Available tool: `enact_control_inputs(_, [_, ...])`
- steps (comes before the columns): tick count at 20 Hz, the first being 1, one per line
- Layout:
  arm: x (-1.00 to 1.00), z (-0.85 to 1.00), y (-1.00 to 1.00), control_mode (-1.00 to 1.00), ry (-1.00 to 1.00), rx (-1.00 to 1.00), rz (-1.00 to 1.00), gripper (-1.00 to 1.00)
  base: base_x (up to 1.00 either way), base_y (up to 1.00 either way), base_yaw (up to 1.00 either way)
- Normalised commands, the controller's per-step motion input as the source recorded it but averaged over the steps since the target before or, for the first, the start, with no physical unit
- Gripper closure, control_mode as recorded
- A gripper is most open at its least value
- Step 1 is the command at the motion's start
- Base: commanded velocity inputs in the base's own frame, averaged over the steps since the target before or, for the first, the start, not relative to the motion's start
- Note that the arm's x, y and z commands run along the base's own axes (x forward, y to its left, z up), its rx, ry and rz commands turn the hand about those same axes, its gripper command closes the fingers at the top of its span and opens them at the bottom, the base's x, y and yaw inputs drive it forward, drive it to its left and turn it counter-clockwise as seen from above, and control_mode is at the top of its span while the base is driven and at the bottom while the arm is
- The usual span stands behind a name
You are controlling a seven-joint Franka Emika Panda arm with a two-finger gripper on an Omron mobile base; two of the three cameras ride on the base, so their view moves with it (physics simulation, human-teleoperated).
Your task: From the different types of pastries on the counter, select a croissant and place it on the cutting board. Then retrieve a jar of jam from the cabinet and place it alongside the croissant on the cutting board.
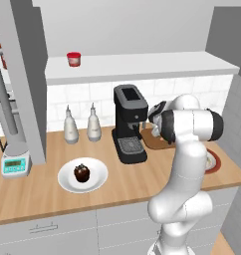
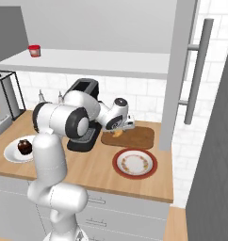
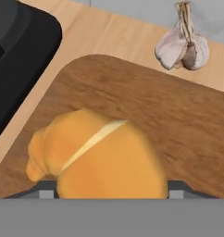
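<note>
The gripper [image 2: 121, 129] is hanging low over the left end of the cutting board [image 2: 139, 136], and its finger tips are showing on either side of the croissant [image 3: 97, 155] in the hand view, but whether the jaws are gripping the pastry or standing loose beside it cannot be told. The croissant is sitting on the board right under the hand; from the right base view just a small yellow piece of it [image 2: 117, 133] is peeking out beneath the hand, and from the left base view the arm's white elbow is covering most of the board [image 1: 151, 141]. A garlic bulb [image 3: 182, 46] is lying on the counter [image 3: 104, 34] just beyond the board's far edge. The coffee machine [image 1: 128, 124] is standing beside the board. The jar of jam [image 1: 73, 59] is resting on the cabinet [image 1: 142, 67] shelf, well apart from the hand. The muffin [image 1: 81, 173] is sitting on a white plate [image 1: 95, 182].
</note>
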Motion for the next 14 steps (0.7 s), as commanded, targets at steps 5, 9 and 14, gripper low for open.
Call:
enact_control_inputs(5, [0.0,0.0,0.0,-1.0,0.0,0.0,0.0,-1.0,0.0,0.0,0.0])
enact_control_inputs(9, [0.0,0.29,0.0,-1.0,-0.03,0.0,0.0,-1.0,0.0,0.0,0.0])
enact_control_inputs(14, [-0.04,0.7,0.01,-1.0,-0.15,0.0,0.0,-1.0,0.0,0.0,0.0])
